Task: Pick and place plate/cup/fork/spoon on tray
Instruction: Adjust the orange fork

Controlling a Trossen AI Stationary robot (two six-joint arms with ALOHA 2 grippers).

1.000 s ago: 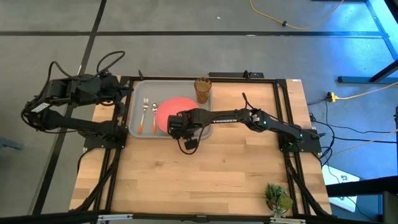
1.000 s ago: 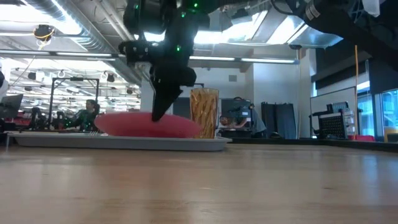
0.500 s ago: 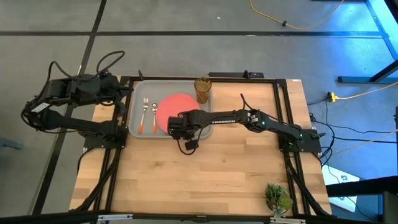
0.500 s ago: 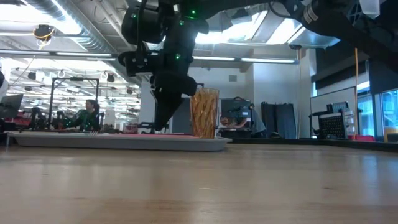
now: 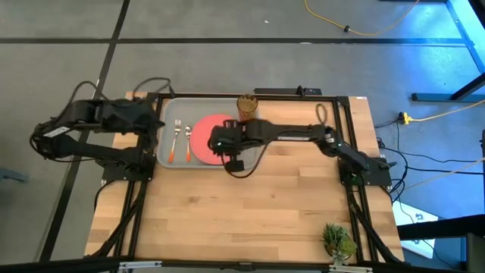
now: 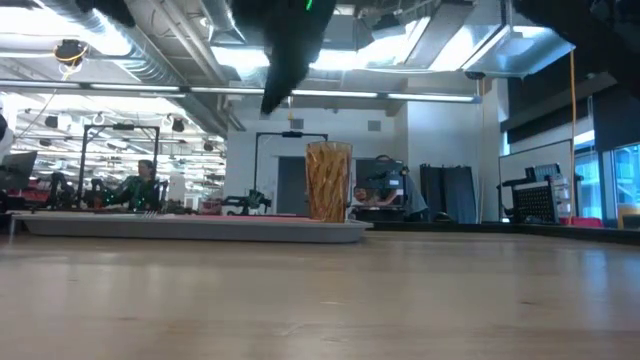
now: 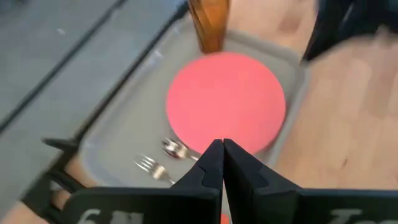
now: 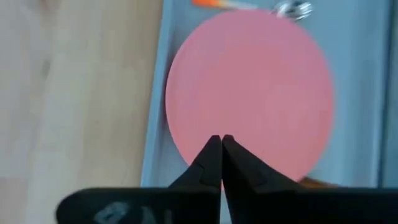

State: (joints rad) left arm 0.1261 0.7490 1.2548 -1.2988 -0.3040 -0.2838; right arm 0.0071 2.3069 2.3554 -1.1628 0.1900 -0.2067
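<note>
The light butcher-block wooden surface (image 5: 250, 212) sits in a black metal frame (image 5: 350, 220). There's a little green potted plant (image 5: 338, 241) at its near right corner. A yellow cable (image 5: 364, 30) snakes across the grey floor (image 5: 227, 45) beyond it. In the low view there's a person seated (image 6: 135, 185) way back in the room, under bright ceiling lights (image 6: 420, 55).

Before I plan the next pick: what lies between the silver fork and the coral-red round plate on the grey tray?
The silver orange-handled spoon lies between the fork and the plate on the tray, seen in the high view.
</note>
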